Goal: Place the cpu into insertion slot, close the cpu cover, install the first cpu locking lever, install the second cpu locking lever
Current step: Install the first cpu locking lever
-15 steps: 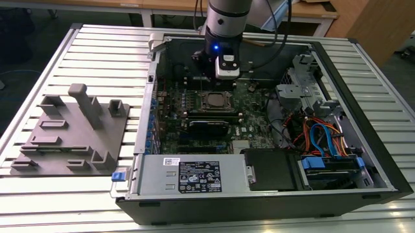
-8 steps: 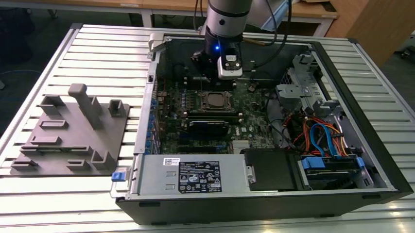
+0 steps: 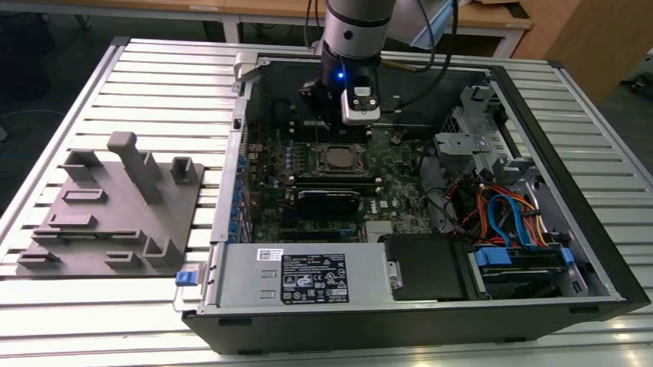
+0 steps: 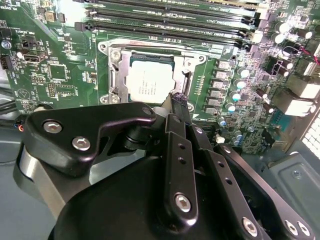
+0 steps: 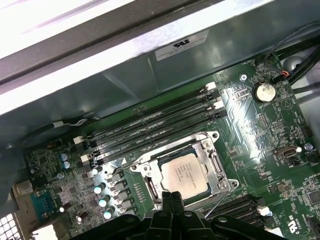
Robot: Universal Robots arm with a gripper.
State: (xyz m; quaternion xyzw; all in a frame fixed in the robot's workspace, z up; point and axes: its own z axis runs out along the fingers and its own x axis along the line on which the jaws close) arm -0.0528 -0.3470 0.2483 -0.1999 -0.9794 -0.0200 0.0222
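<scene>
Green motherboard (image 5: 250, 142), cpu (image 5: 184, 173) seated in insertion slot (image 5: 151, 188), fingers (image 5: 168, 200) together just beside it

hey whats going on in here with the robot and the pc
A single robot arm is reaching down into an open computer case on the table. The cpu already sits in the insertion slot, and the cpu cover lies flat around it. The gripper, its fingers closed together, hangs at the slot's edge, right beside the cover.
</scene>
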